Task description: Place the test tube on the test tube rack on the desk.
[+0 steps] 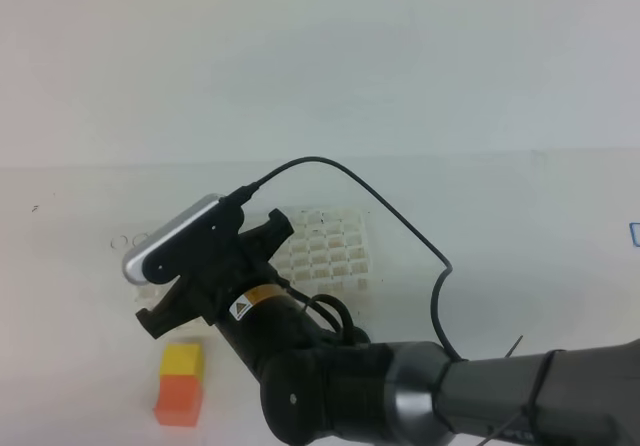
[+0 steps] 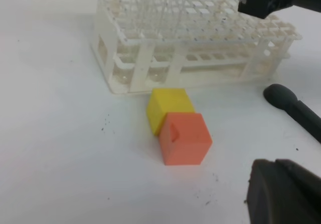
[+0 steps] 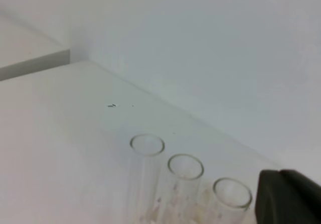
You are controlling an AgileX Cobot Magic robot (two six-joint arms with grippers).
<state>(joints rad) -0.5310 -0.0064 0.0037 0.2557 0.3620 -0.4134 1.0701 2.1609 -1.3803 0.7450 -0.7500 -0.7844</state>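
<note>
Three test tubes [image 3: 147, 144], one rack [image 2: 200, 38]

Worktop [image 2: 55, 158]: matt white, smooth, few dark specks. Test tube rack [image 2: 200, 33]: white plastic lattice, slightly glossy. Test tubes [image 3: 185, 176]: clear, glassy, smooth rims. Orange and yellow blocks [image 2: 178, 126]: matt, plastic-looking. Right arm [image 1: 330, 376]: black matt housing, silver metallic-looking band. Camera housing [image 1: 175, 236]: silver, satin sheen. Black rod [image 2: 293, 108]: matt.

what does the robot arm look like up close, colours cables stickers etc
The right arm is glossy black with a silver-grey metallic band. A silver-grey oblong wrist camera sits on top, fed by a thin black looping cable. A small yellow-and-white warning sticker marks its wrist.
</note>
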